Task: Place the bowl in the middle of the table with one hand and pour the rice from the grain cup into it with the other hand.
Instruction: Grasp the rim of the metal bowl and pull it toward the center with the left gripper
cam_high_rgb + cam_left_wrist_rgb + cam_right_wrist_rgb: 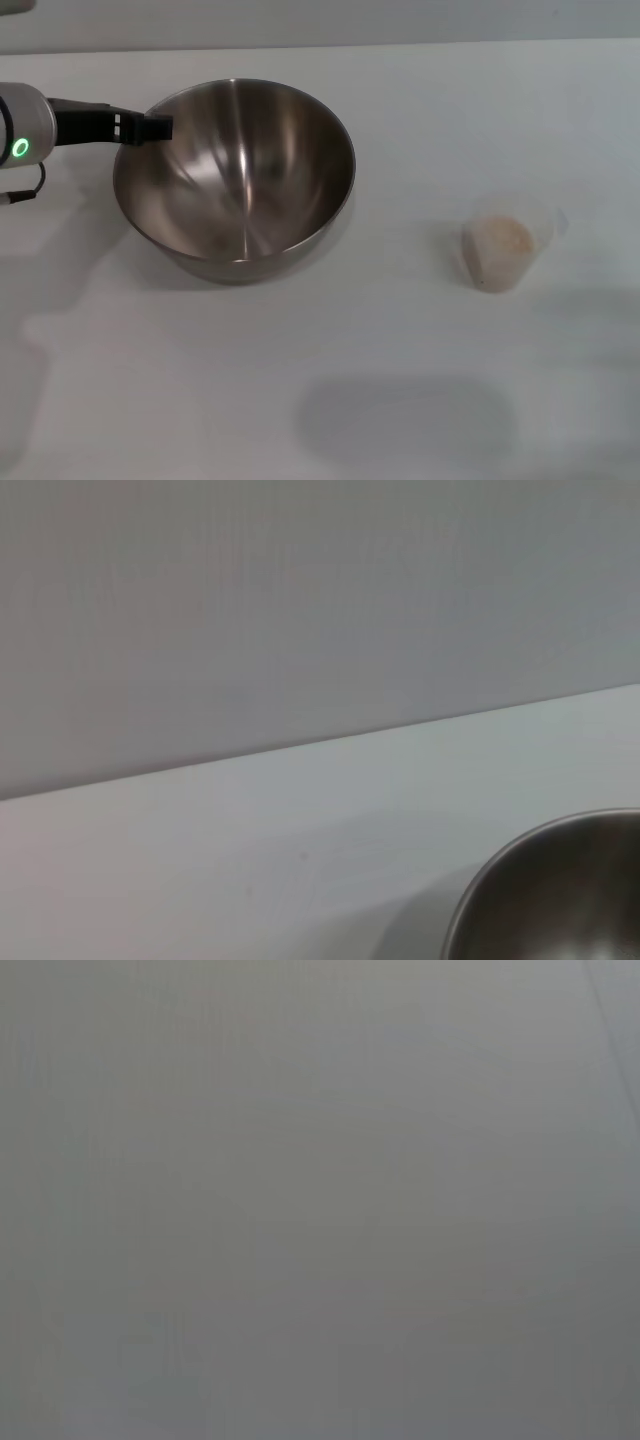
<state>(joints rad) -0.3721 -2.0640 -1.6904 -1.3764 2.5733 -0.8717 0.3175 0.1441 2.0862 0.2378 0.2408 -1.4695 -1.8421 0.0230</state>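
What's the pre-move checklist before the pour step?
1. Left claw at the rim of the bowl: ok; grip: cannot tell.
2. Bowl at the middle of the table: not ok, it sits left of centre.
3. Bowl empty and upright: ok.
4. Grain cup upright, rice inside: ok.
5. Right claw near cup: not ok, not in view.
6. Table between bowl and cup free: ok.

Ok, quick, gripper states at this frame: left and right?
Left gripper: at the far-left rim of the bowl; open or shut cannot be told.
Right gripper: not in view in any picture.
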